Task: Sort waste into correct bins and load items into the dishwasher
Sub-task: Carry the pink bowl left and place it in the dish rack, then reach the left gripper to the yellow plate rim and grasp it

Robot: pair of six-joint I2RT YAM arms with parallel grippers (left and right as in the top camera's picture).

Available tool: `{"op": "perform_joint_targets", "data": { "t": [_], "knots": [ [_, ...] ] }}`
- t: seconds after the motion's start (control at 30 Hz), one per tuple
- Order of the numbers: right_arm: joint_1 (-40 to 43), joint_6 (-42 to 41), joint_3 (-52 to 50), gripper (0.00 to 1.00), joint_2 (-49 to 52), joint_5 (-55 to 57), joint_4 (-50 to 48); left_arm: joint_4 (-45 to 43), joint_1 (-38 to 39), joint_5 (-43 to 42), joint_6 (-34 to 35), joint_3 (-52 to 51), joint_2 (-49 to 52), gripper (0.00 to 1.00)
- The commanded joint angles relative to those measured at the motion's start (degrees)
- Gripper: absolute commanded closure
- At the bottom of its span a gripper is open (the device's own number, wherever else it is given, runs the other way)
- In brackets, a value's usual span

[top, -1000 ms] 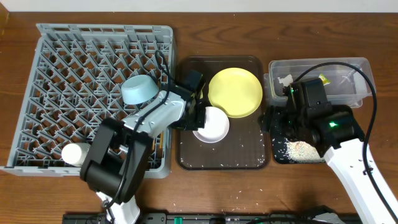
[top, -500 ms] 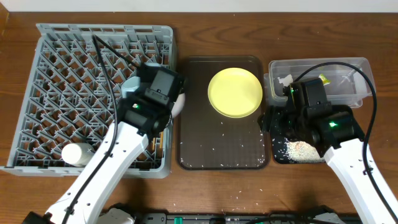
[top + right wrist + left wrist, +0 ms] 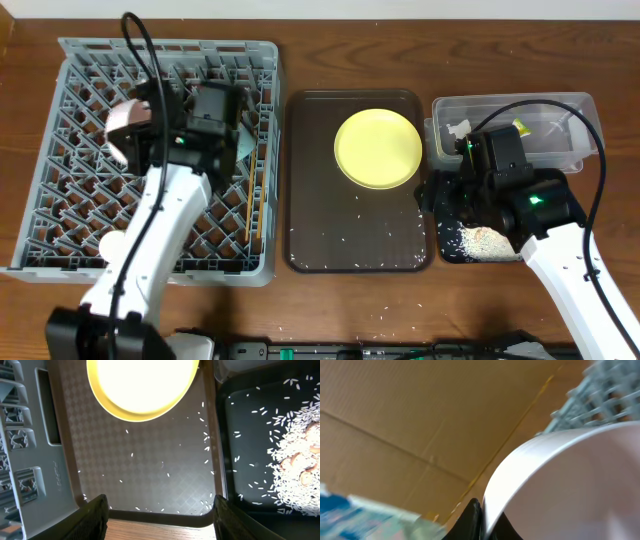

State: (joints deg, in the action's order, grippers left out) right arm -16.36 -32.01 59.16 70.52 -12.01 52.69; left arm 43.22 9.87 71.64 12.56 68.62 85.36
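My left gripper [image 3: 160, 125] is shut on the rim of the white bowl [image 3: 127, 136] and holds it tilted above the grey dish rack [image 3: 70, 90]. In the left wrist view the fingers [image 3: 481, 519] clamp the bowl's edge [image 3: 570, 485]. The light blue bowl [image 3: 241, 150] sits in the rack, partly hidden by my left arm, with the wooden chopsticks [image 3: 252, 205] near it. The yellow plate [image 3: 378, 148] [image 3: 142, 385] lies on the brown serving tray [image 3: 355, 245]. My right gripper [image 3: 160, 510] is open and empty by the black tray [image 3: 450, 250] of rice [image 3: 486, 240].
The clear tub [image 3: 565, 105] at the back right holds a white tissue [image 3: 458, 130] and a snack wrapper [image 3: 521, 128]. Loose rice grains [image 3: 205, 435] lie scattered on the brown tray. A white round item [image 3: 112, 246] sits at the rack's front left.
My left arm lifted the white bowl off the brown tray and carried it left over the dish rack. The right arm has not moved.
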Motion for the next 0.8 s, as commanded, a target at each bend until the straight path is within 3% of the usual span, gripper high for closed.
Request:
{"op": "perform_joint_targets", "data": {
  "t": [0.0,0.47,0.77],
  "knots": [
    [0.6,0.0,0.3,0.35,-0.4,0.2,0.0,-0.1,-3.4,3.4,0.9,-0.1,3.0,0.92],
    [0.6,0.0,0.3,0.35,-0.4,1.7,0.2,-4.8,-8.1,5.6,-0.5,-0.2,16.4,0.93],
    [0.6,0.4,0.3,0.35,-0.4,3.3,0.2,-6.2,-7.7,2.2,-0.5,-0.2,17.6,0.93]
  ]
}}
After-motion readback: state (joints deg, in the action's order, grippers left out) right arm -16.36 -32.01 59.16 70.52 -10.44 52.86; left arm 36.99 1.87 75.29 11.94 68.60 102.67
